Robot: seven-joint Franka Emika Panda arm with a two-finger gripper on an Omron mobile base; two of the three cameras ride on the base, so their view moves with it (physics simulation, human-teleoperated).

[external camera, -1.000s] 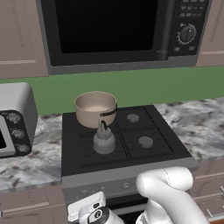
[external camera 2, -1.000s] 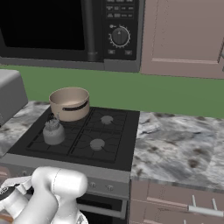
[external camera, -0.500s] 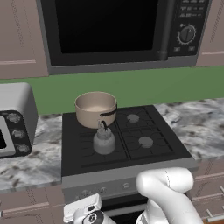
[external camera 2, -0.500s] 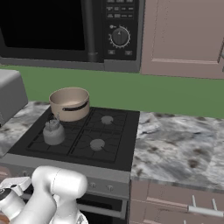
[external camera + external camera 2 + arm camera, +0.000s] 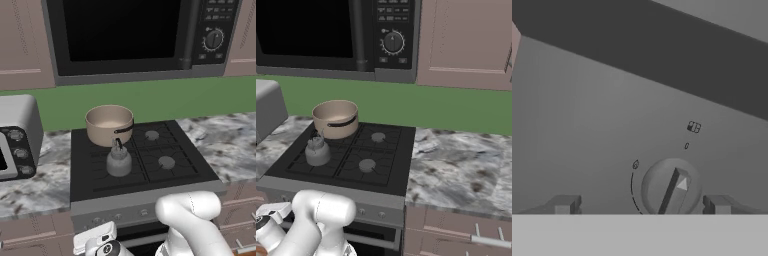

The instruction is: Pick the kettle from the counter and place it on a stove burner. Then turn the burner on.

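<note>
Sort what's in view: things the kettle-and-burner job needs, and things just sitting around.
Job: kettle on the front-left stove burner; stove knob between the open fingers; counter.
Lying about: saucepan, microwave, toaster oven.

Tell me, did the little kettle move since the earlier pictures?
No. The kettle sits on the same front-left stove burner, just in front of the tan saucepan, with the same small gap to it as before.
</note>
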